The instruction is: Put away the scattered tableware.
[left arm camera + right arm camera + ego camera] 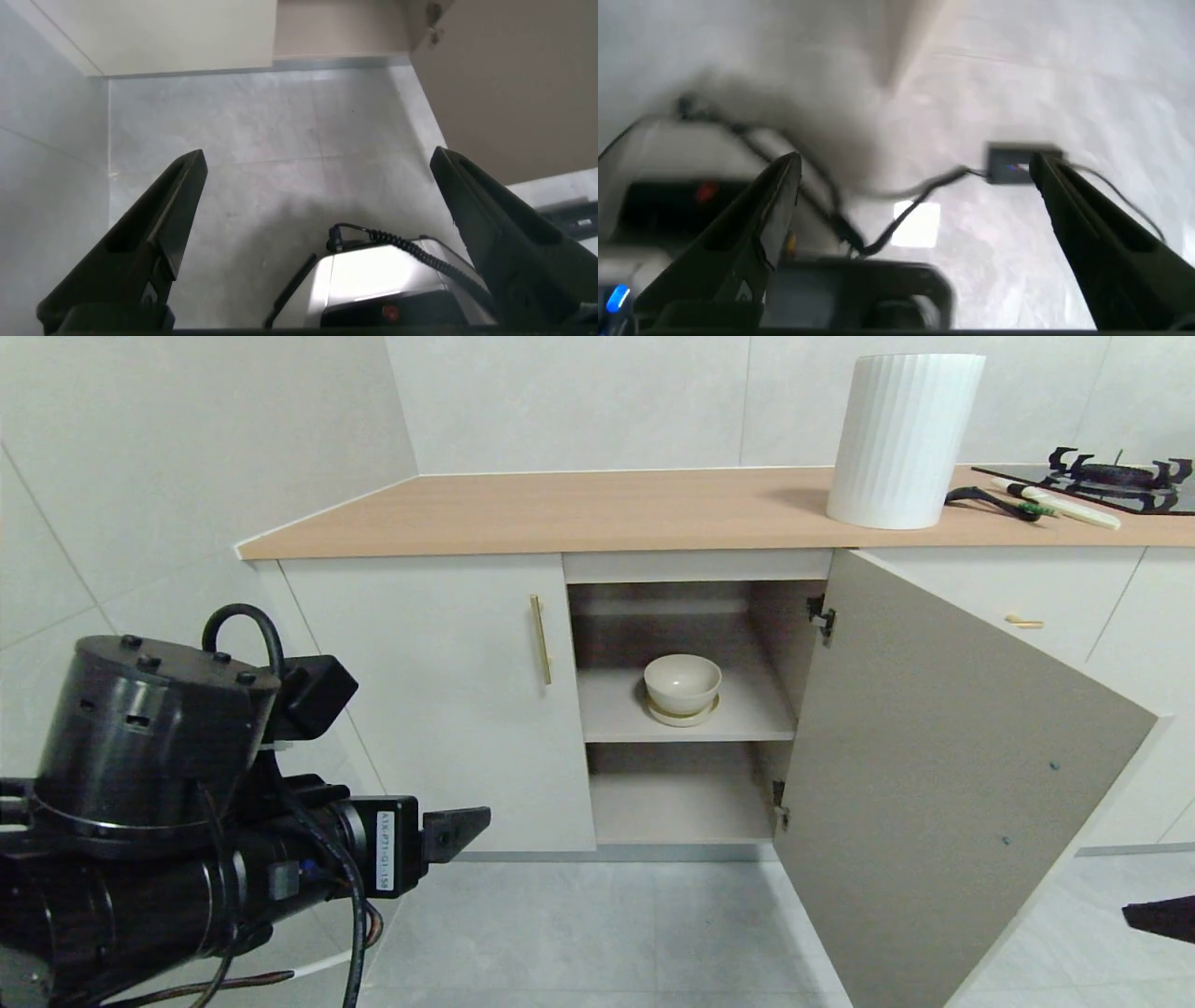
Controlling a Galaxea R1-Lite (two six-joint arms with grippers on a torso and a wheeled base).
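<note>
Left end effector point(318, 166) and right end effector point(915, 168) gape empty, bowl point(682, 683) shelved mid-frame, so I'd nudge the lower-right door point(934, 756) shut slowly.

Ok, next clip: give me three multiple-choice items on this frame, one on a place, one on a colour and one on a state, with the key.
1. Where does the bowl sit? A on the floor; B on the cabinet's upper shelf; C on the stove.
2. What colour is the ribbed container on the counter? A white; B black; C red.
3. How is the cabinet's right door? A shut; B swung open; C taken off.
Key: 1 B, the bowl stands on a plate on that shelf. 2 A, it is plainly white. 3 B, the door hangs on its hinges, swung outward, and both shelves show.
</note>
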